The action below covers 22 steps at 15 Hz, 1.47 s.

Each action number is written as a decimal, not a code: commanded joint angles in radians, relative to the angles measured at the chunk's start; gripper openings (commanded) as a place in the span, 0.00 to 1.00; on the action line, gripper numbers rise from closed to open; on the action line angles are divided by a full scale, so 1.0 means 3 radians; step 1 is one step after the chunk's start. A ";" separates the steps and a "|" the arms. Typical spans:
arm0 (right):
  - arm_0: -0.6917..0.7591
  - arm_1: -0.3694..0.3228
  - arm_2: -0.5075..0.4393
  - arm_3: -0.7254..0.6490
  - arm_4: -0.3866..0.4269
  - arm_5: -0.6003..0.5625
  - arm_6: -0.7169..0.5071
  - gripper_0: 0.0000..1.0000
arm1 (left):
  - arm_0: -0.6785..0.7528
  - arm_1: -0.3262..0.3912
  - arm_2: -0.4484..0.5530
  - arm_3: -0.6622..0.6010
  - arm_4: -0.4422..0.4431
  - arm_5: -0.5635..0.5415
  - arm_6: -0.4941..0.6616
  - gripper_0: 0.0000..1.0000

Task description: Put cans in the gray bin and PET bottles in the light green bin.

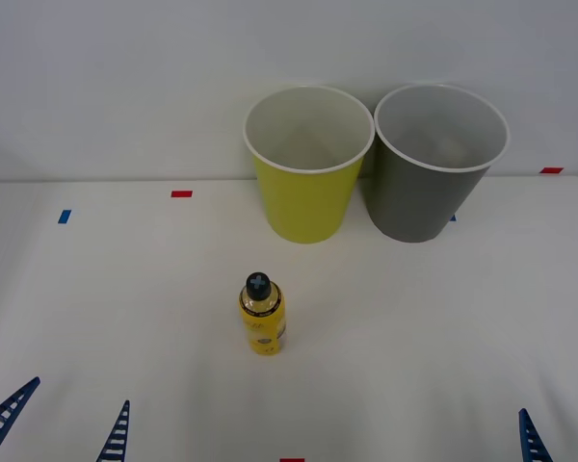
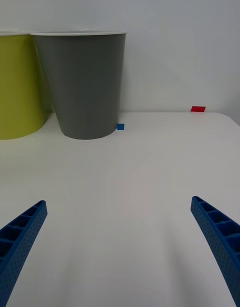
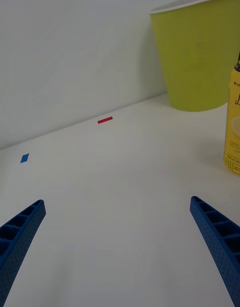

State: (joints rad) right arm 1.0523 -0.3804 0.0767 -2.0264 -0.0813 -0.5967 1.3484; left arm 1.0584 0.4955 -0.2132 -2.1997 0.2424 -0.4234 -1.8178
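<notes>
- Left gripper [image 1: 63, 423] & right gripper [image 2: 120, 247]: low at near table edge, fingers spread wide, holding nothing.
- PET bottle [image 1: 261, 314]: upright mid-table, untouched; pick not begun.
- Next, I'd judge: left reaches bottle, carries to light green bin [image 1: 308, 173], beside gray bin [image 1: 433, 173] at back.

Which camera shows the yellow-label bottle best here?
The front view: the PET bottle stands whole and upright on the table, cap to base. The left wrist view catches just a cropped sliver of it at the frame edge.

Left pincer [image 1: 63, 423], right pincer [image 2: 120, 247] — blue, ribbed, perforated fingers.
</notes>
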 commanded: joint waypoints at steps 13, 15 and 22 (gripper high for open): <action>0.0000 0.0000 0.0000 0.0000 0.0000 0.0000 0.0000 1.00 | 0.0000 0.0000 0.0000 0.0000 0.0000 0.0000 0.0000 1.00; 0.0000 0.0000 0.0000 0.0000 0.0000 0.0000 0.0000 1.00 | 0.0000 0.0000 0.0000 0.0000 0.0000 0.0000 0.0000 1.00; 0.0000 0.0000 0.0000 0.0000 0.0000 0.0000 0.0000 1.00 | 0.0000 0.0000 0.0000 0.0000 0.0000 0.0000 0.0000 1.00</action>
State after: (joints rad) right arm 1.0523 -0.3804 0.0767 -2.0264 -0.0813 -0.5967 1.3484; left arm 1.0584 0.4955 -0.2132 -2.1997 0.2424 -0.4234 -1.8178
